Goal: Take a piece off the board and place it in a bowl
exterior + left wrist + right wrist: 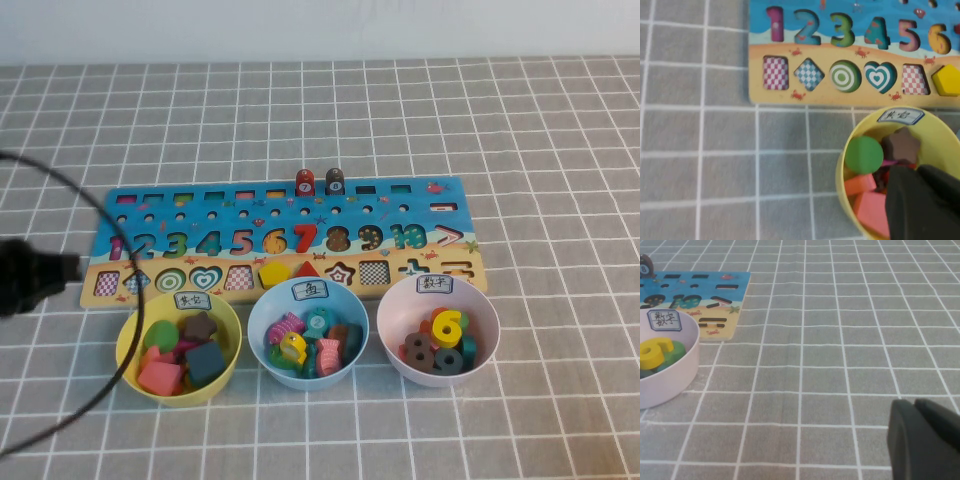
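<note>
The small red cylindrical peg (305,182) stands on the long blue puzzle board (430,212), at its far edge, beside a dark grey peg (334,181); a careless pinch could take the wrong one. The left gripper (920,200), jaws shut and empty, hovers to the left of the yellow plastic bowl (128,335). The right gripper (925,440), seemingly shut, sits over open table right of the board. The light blue round plastic bowl (262,318) waits just before the board.

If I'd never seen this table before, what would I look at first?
Probably the long blue board with its bright numbers across the middle of the table, where a small red piece stands at its far edge beside a dark peg. Next come three bowls of blocks in front: yellow bowl, light blue bowl, pink bowl. The left pincer, shut, hangs to the left of the yellow bowl; the right pincer sits over bare cloth.
</note>
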`<state>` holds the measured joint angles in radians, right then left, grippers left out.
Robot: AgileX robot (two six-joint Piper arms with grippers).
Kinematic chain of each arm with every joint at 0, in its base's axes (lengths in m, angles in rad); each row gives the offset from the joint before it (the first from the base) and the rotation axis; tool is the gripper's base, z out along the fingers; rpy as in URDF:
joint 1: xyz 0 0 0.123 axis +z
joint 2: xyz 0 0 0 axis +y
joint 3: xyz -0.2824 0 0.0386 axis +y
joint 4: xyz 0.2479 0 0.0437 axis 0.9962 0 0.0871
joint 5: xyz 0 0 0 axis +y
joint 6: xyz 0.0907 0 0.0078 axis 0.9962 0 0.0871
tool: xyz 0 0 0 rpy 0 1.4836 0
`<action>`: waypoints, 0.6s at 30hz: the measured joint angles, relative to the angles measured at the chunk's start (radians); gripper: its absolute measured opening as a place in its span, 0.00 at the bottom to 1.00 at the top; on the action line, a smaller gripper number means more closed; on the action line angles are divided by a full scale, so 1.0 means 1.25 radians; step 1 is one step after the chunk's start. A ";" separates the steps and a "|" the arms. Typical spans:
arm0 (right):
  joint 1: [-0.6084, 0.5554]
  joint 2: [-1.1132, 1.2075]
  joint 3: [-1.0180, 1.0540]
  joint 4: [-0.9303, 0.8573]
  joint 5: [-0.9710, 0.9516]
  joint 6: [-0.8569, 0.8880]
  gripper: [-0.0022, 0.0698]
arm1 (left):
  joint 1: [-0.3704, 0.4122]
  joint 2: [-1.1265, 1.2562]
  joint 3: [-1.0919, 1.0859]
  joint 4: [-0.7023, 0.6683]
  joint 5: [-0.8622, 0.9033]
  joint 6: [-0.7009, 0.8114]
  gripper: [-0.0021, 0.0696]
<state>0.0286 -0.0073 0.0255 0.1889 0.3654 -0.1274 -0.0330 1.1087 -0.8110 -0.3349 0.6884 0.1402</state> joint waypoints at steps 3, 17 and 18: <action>0.000 0.000 0.000 0.000 0.000 0.000 0.01 | -0.033 0.093 -0.085 0.005 0.013 0.019 0.02; 0.000 0.000 0.000 0.000 0.000 0.000 0.01 | -0.248 0.429 -0.420 0.013 0.086 0.025 0.02; 0.000 0.000 0.000 0.000 0.000 0.000 0.01 | -0.258 0.444 -0.436 0.019 0.090 0.025 0.02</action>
<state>0.0286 -0.0073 0.0255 0.1889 0.3654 -0.1274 -0.3552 1.6640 -1.3566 -0.3115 0.8003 0.1710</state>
